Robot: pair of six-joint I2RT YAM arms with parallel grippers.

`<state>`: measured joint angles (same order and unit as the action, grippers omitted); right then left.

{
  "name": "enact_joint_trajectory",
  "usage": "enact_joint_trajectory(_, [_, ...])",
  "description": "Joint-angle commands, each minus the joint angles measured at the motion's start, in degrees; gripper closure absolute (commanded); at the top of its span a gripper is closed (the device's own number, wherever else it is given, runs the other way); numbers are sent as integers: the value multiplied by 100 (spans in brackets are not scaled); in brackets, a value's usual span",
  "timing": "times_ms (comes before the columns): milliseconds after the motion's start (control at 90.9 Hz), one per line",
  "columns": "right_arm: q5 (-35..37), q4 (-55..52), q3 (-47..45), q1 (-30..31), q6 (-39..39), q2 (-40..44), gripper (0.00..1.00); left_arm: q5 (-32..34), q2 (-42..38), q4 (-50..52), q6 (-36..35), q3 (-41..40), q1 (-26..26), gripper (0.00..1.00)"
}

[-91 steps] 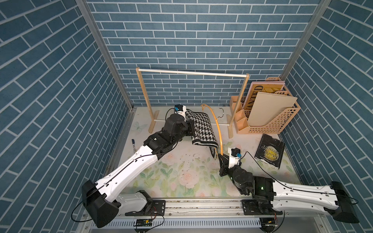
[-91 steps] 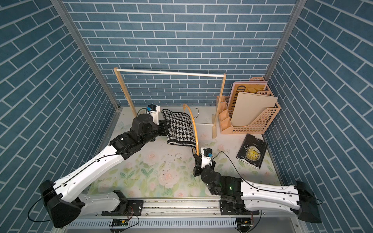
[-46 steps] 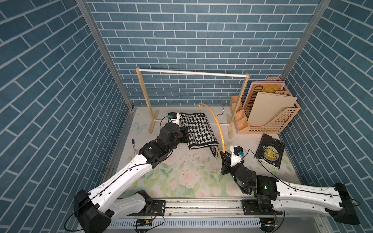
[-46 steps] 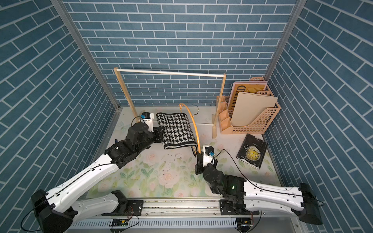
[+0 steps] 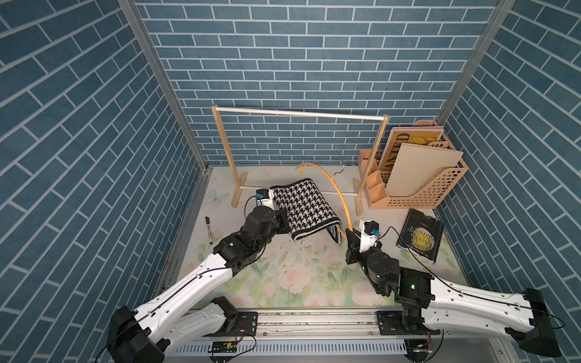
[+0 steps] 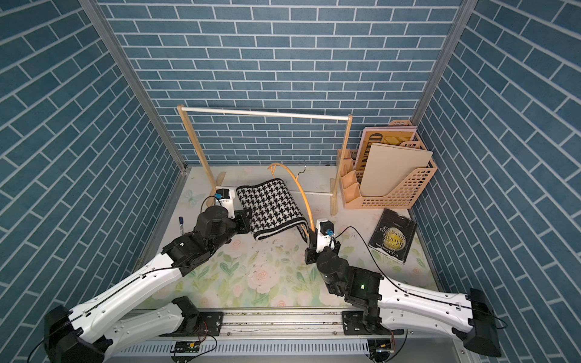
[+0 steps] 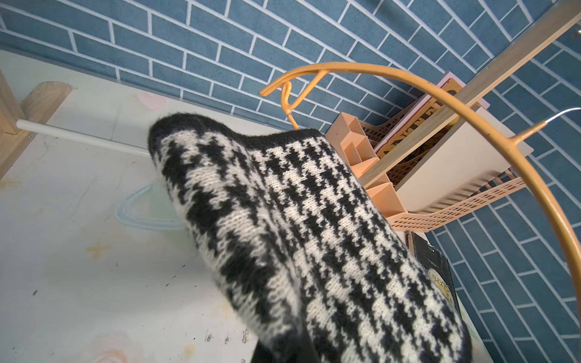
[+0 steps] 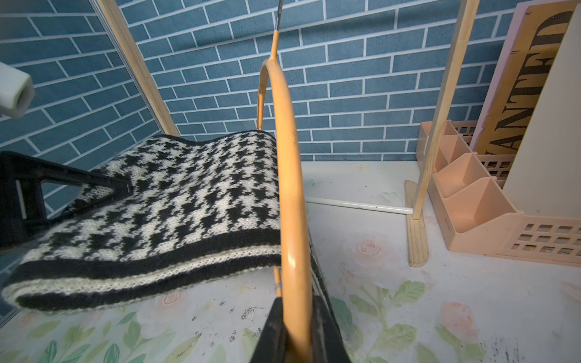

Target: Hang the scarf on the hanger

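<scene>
At the right gripper (image 8: 294, 330): black jaws are closed tight on one end of the hanger (image 8: 284, 157), well above the bench (image 5: 298, 283).
At the left gripper (image 5: 283, 221): jaws are pressed together on one black-edged side of the scarf (image 5: 303, 204); a flat triangular black finger (image 8: 63, 188) is laid against the knit.
Hanger, shape: a thin, smooth, glossy orange-tan rod; the shoulders are bent into one wide arc and a straight bar is set beneath. It is stood on end with its plane roughly upright.
Hook (image 7: 562, 114): thin bare metal wire, fixed at the crown of the arc.
Scarf, look: a soft, fuzzy knit in black-and-white houndstooth. It is bordered in black, with white and black stripes at the end, and folded into a thick rectangular band.
Scarf, place: it is held off the bench and stretched from the left gripper to the hanger. It is passed through the hanger's opening over the bottom bar, and the striped end is hung down on the far side, just beside the right gripper.
Bench: a pale sheet printed with roses and green leaves, speckled with dark marks.
Rack (image 5: 298, 113): pale wooden posts on flat feet, joined by round white rails, set behind the scarf.
Organiser (image 5: 418, 195): peach plastic with perforated walls, filled with flat boards.
Book (image 5: 421, 235): dark cover, laid flat.
Marker (image 5: 208, 229): slim, laid near the bench's edge.
</scene>
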<state>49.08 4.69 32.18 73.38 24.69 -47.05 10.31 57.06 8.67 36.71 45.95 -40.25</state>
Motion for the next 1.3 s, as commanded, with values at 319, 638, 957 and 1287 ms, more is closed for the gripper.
enact_joint_trajectory(319, [47,751,280,-296,-315,-324,100,-35,16,-1082,290,-983,44,100])
enact_joint_trajectory(638, [-203,1033,343,-480,-417,-522,100,-195,68,-1076,239,-949,44,53])
enact_joint_trajectory(957, [-351,1242,683,-559,-893,-626,100,-208,407,-1252,356,-1132,44,46])
enact_joint_trajectory(1287, [-402,1615,790,-579,-1307,-708,100,-172,459,-1274,302,-993,44,24])
